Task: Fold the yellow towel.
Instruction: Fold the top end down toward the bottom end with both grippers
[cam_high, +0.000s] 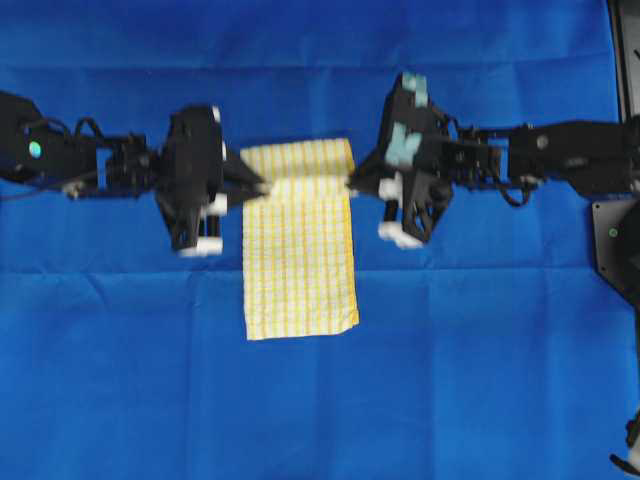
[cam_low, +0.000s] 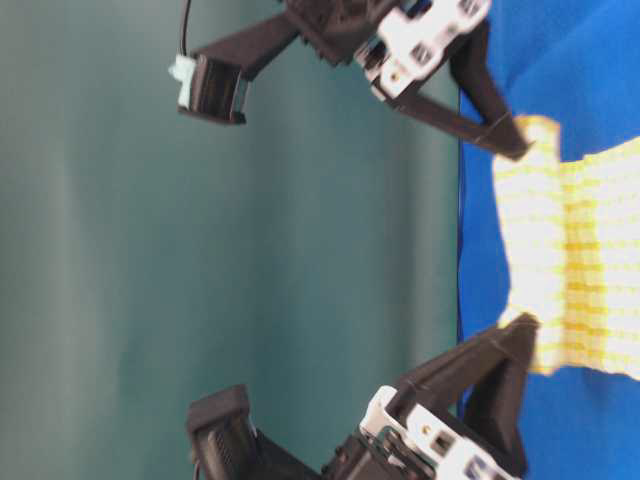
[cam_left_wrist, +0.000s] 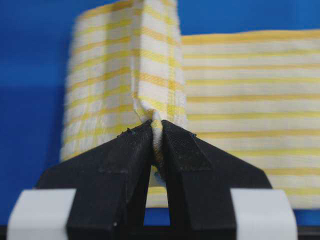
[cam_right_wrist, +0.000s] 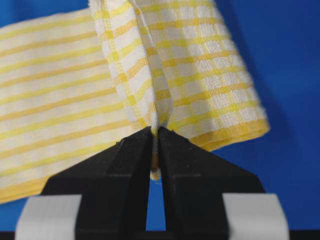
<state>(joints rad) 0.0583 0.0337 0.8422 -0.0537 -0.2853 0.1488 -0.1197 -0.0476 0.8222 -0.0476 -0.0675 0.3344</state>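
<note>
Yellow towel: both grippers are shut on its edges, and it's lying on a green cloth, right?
Not green. The overhead view shows the yellow towel on a blue cloth. The left gripper and right gripper are indeed shut on its edges.

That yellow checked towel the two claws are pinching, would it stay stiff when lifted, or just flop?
Probably flop: the yellow towel bunches into a pleat at the left end effector and at the right end effector. It looks thin and light. Its woven texture likely resists slipping.
</note>
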